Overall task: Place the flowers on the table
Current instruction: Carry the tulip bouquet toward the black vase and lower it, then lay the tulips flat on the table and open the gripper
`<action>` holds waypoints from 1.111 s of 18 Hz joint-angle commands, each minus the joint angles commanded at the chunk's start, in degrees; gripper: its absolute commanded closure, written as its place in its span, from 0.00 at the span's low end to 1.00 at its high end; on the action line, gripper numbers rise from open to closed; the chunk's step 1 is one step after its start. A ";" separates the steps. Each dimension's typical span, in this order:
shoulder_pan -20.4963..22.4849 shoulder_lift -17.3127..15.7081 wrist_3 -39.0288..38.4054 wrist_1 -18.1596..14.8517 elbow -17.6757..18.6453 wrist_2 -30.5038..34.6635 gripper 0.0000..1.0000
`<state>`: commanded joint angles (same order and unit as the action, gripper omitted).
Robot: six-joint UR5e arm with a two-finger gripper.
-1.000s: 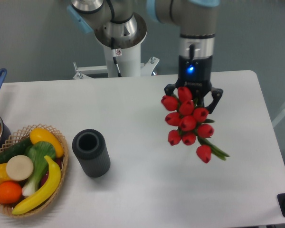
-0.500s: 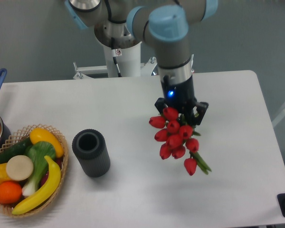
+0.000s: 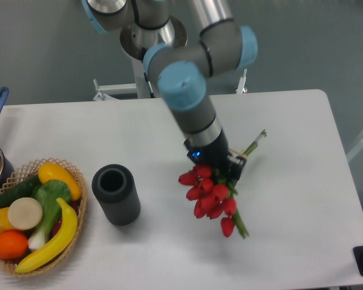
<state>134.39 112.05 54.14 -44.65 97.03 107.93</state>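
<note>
Camera view: the flowers (image 3: 210,194) hang lower and further left than a second ago, now tipped over so the red heads point toward the near edge and the stem ends poke up to the right. That reads as the lay-down onto the bench (image 3: 290,241) under way. The pincer (image 3: 221,164) is clamped on the stems just above the heads. The vase (image 3: 115,194) stands well apart, left.

flowers (image 3: 209,196) red, green stems | table (image 3: 302,193) white | vase (image 3: 115,194) dark grey | basket (image 3: 80,199) tan wicker
</note>
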 joint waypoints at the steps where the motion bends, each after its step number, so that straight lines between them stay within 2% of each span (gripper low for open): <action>1: -0.35 0.88 0.00 -0.09 -0.44 0.52 0.55; 6: -2.20 5.10 -0.09 0.09 -1.14 3.16 0.55; 12: -2.73 7.48 -0.09 0.18 -2.11 2.64 0.55; 13: -2.73 7.48 -0.09 0.26 -2.29 2.47 0.51; 14: -2.73 7.39 0.09 0.26 -2.46 2.46 0.42; 17: -2.73 7.30 -0.09 0.35 -2.90 2.38 0.35; 18: -2.64 7.13 -0.09 0.35 -2.90 2.29 0.29; 20: -2.29 6.78 0.00 1.14 -3.51 1.24 0.02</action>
<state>132.10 118.83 54.14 -43.51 93.52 109.17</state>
